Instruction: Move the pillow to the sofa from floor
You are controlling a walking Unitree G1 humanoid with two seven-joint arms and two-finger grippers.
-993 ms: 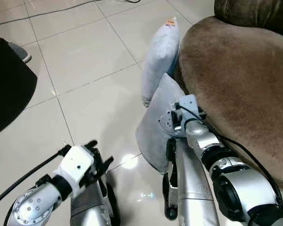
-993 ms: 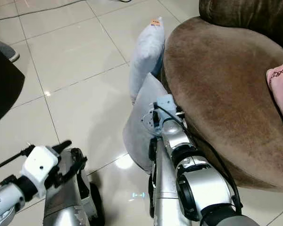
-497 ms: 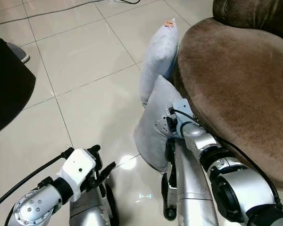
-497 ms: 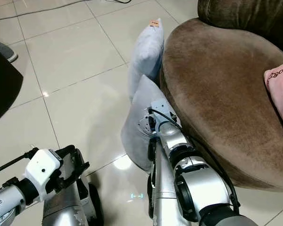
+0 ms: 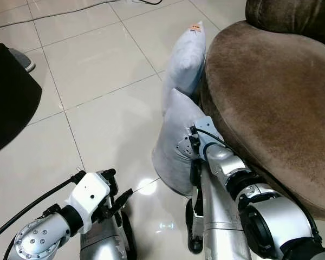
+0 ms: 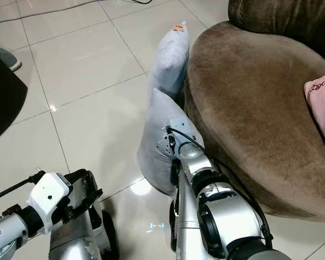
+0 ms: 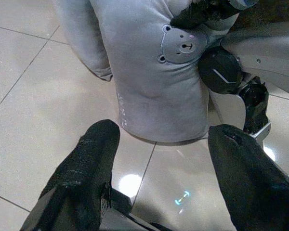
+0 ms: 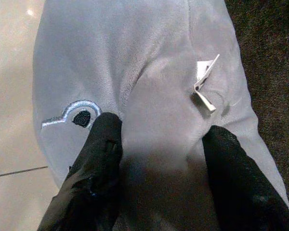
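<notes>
A grey pillow [image 5: 173, 146] with a stitched bear face [image 7: 183, 45] stands on the tiled floor, leaning against the round brown sofa [image 5: 271, 92]. My right gripper [image 8: 162, 126] is pressed into the pillow's top, its two black fingers [image 8: 103, 144] open astride a bulging fold of the fabric beside a white tag [image 8: 204, 82]. My left gripper [image 7: 164, 130] is open and hangs low over the tiles, a short way in front of the pillow and apart from it.
A second grey pillow shape [image 5: 185, 59] with an orange tag leans on the sofa just beyond. A pink cushion [image 6: 322, 95] lies on the seat. A dark object [image 5: 8, 97] and a shoe [image 5: 23, 58] sit at the left. My own legs stand below.
My right gripper has pushed further into the pillow's top. The left gripper has sunk slightly.
</notes>
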